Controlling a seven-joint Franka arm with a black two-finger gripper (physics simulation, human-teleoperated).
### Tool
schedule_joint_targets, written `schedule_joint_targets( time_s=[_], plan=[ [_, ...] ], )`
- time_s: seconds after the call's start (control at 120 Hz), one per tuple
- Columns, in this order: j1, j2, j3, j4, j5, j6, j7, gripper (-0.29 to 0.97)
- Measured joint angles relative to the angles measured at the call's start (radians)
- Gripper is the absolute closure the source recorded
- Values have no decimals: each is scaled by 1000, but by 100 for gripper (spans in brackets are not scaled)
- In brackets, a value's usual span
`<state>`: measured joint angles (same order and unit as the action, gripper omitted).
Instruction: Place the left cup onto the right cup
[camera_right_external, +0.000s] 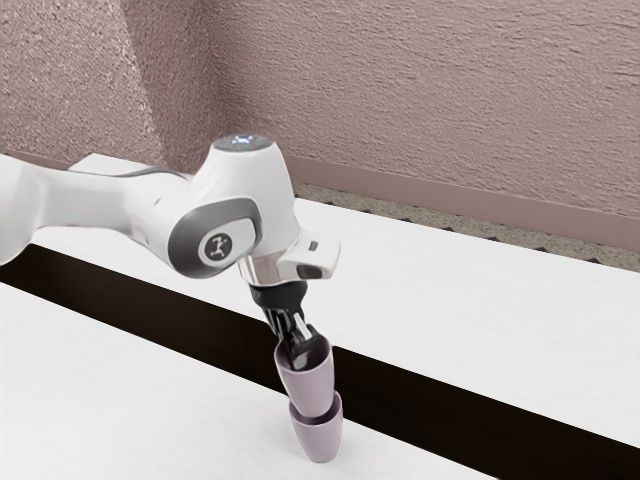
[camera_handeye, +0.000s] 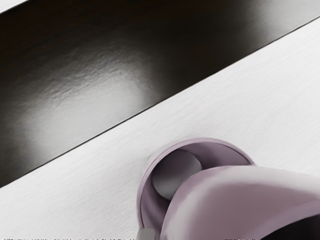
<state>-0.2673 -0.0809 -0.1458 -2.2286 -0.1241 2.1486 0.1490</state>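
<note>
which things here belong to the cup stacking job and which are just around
Job: upper cup, gripped by the fingers; lower cup under it.
Just around: white table, its dark stripe, wall.

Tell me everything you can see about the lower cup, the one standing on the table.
The lower cup is a plain mauve tumbler without handle, smooth like plastic, narrowing toward its base. It stands mouth up on the white table, near the dark strip. The upper cup, held by the gripper, sits partly inside its mouth.
</note>
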Motion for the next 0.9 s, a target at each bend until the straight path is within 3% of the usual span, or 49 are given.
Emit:
schedule_joint_targets(
  time_s=[0.667, 0.767, 0.9],
  plan=[
    [2, 45, 3, -2, 4, 40, -1, 78],
    [2, 49, 3, -2, -1, 45, 2, 69],
    [2, 49, 3, -2, -4, 49, 6, 46]
  ],
)
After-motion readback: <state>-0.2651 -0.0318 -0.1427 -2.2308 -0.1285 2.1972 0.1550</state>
